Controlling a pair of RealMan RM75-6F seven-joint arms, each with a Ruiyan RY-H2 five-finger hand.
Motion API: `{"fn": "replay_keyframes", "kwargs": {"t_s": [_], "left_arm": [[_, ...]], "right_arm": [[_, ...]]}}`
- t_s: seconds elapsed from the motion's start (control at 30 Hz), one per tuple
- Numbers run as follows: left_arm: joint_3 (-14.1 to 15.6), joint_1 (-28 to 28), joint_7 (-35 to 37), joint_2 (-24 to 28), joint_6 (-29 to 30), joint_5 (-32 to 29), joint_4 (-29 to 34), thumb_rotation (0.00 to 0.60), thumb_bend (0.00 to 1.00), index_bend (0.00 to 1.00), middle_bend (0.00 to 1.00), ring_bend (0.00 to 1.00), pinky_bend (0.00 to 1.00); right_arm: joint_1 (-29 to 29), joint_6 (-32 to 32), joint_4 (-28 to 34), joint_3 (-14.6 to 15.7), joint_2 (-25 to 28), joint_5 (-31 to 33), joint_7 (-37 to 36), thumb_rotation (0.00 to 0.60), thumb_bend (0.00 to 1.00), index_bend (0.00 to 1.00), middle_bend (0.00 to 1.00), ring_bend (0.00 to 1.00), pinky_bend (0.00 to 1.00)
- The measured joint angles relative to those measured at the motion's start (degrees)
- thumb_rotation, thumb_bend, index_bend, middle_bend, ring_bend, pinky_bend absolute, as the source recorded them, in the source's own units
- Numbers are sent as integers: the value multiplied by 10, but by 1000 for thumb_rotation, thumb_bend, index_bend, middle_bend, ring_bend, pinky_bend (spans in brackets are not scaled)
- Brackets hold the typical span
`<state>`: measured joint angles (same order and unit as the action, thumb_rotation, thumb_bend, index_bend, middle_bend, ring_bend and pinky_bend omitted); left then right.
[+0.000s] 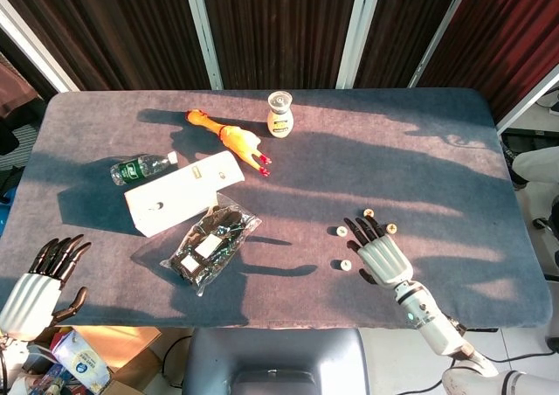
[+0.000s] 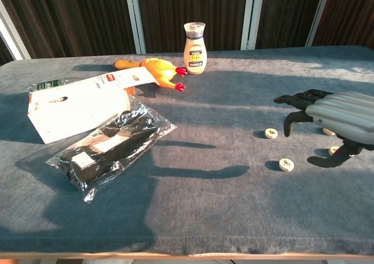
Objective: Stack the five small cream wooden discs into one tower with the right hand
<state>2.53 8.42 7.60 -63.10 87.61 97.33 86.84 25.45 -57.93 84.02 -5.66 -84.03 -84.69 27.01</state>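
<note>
Small cream discs lie on the grey table at the right. In the head view I see one disc (image 1: 369,212) at the back, one (image 1: 341,232) to the left, one (image 1: 346,265) nearer the front and one (image 1: 391,228) at the fingertips of my right hand (image 1: 377,248). That hand hovers over the group, fingers spread, holding nothing, and hides another disc. The chest view shows the right hand (image 2: 333,115) above the table with two discs (image 2: 271,133) (image 2: 286,165) left of it. My left hand (image 1: 35,286) hangs open off the front left corner.
A sauce bottle (image 1: 279,114) stands at the back centre beside a rubber chicken (image 1: 229,137). A water bottle (image 1: 140,168), a white box (image 1: 182,192) and a bag of black gloves (image 1: 210,246) occupy the left half.
</note>
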Motion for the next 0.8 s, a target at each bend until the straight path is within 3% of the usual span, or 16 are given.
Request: {"fn": "replay_keyframes", "kwargs": {"t_s": [0.23, 0.8], "left_arm": [[-1, 0, 1, 1, 0, -2, 0, 600, 477, 0, 0, 0, 25], [-1, -1, 6, 2, 2, -1, 0, 600, 477, 0, 0, 0, 24]], "right_arm": [[25, 28, -41, 2, -33, 21, -10, 600, 431, 516, 0, 0, 0], [42, 33, -67, 25, -58, 29, -16, 600, 442, 533, 0, 0, 0]]}}
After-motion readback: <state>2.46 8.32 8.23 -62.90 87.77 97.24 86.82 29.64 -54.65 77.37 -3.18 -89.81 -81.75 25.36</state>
